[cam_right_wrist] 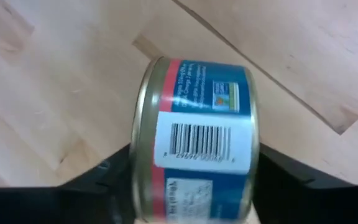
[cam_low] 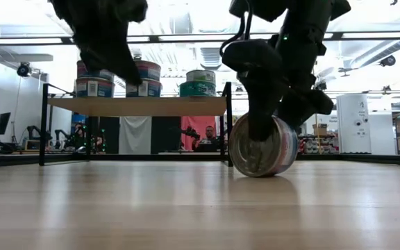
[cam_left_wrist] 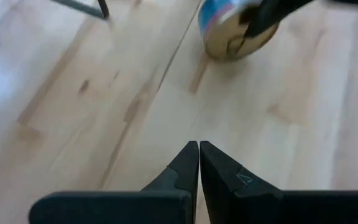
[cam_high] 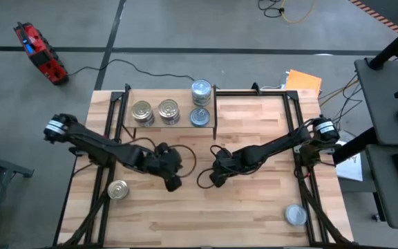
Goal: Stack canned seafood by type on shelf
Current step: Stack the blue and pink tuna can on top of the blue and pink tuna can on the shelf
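A tin with a blue and red label [cam_right_wrist: 197,130] stands on edge at the table's middle, gold flat end [cam_low: 259,154] facing the near edge, with my right gripper [cam_high: 211,181] closing on it. My left gripper [cam_high: 173,182] hangs shut over bare wood just left of it, holding nothing; its fingertips [cam_left_wrist: 199,155] meet. The shelf [cam_high: 161,97] at the far side carries two gold-lidded stacks of two tins [cam_high: 141,112] [cam_high: 169,111] and, further right, a stack of two and a single tin. Each rests on its flat bottom. My right gripper has the tin between its two fingers, one at each flat end: one finger lies over the gold end [cam_low: 255,132], the other on the far end [cam_right_wrist: 253,155]. The fingers slant steeply down from above. The tin stands on edge, its rim [cam_low: 255,173] at the tabletop.
A gold-lidded tin [cam_high: 118,189] lies on the table near the left edge, and a silver-lidded tin [cam_high: 296,214] at the near right corner. The shelf's dark end panel [cam_high: 215,111] stands just beyond my right gripper. Black frame rails run along both table sides.
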Motion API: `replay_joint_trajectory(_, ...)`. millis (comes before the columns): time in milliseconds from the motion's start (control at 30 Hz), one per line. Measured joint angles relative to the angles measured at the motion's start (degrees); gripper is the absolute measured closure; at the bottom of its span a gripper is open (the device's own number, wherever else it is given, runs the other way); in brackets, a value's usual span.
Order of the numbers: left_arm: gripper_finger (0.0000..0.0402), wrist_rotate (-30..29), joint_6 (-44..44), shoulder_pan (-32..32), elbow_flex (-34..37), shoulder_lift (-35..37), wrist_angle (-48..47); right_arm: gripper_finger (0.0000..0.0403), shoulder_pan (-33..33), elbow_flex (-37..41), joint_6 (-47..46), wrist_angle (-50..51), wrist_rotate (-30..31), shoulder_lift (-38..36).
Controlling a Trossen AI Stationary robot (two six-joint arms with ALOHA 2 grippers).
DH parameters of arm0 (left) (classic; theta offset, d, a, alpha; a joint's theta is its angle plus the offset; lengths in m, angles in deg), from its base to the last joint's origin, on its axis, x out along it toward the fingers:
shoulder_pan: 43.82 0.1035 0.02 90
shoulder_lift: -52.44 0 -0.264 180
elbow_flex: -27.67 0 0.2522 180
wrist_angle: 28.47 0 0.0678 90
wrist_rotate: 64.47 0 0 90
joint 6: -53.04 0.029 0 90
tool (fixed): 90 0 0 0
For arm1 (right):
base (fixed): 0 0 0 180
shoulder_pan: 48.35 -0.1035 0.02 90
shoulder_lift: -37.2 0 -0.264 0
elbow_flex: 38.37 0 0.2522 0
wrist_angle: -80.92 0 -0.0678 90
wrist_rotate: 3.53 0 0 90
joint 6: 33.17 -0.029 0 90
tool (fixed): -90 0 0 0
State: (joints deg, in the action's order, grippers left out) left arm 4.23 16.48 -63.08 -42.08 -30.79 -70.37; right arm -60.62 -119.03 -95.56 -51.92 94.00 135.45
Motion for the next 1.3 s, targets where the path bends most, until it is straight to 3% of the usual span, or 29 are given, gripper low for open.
replay_joint_trajectory(100,0.0401,-0.11,-0.21,-0.14,0.08,3.29,0.89,0.0222,-0.13,0.02,0.63,0.02,-0.06,-0.18)
replay_joint_trajectory(300,0.0401,-0.14,-0.21,-0.19,-1.52,6.87,1.1,0.0223,-0.22,-0.28,4.83,0.59,-1.82,-1.41)
replay_joint_trajectory(500,0.0401,1.31,3.11,-0.25,-6.37,9.99,0.55,0.0223,0.21,-1.43,9.38,0.81,-1.97,-8.02)
replay_joint_trajectory(667,0.0401,0.85,8.99,-0.25,-15.37,10.79,-7.32,0.0223,2.48,-2.16,15.21,-0.93,-1.96,-15.14)
replay_joint_trajectory(800,0.0401,-5.12,13.89,-0.16,-24.97,10.22,-14.91,0.0223,6.97,-2.19,20.99,-5.12,-2.26,-20.01)
replay_joint_trajectory(967,0.0401,-5.93,18.94,3.69,-34.57,10.25,-21.1,0.0223,15.68,-2.19,28.07,-12.95,-10.22,-23.8)
replay_joint_trajectory(1067,0.0401,-0.89,20.79,7.92,-38.39,10.98,-21.66,0.0223,20.61,-2.19,31.87,-19.12,-16.79,-24.15)
replay_joint_trajectory(1300,0.0401,18.82,27.51,17.99,-40.67,11.26,-16.25,0.0223,26.37,-2.23,40.23,-31.81,-27.4,-22.29)
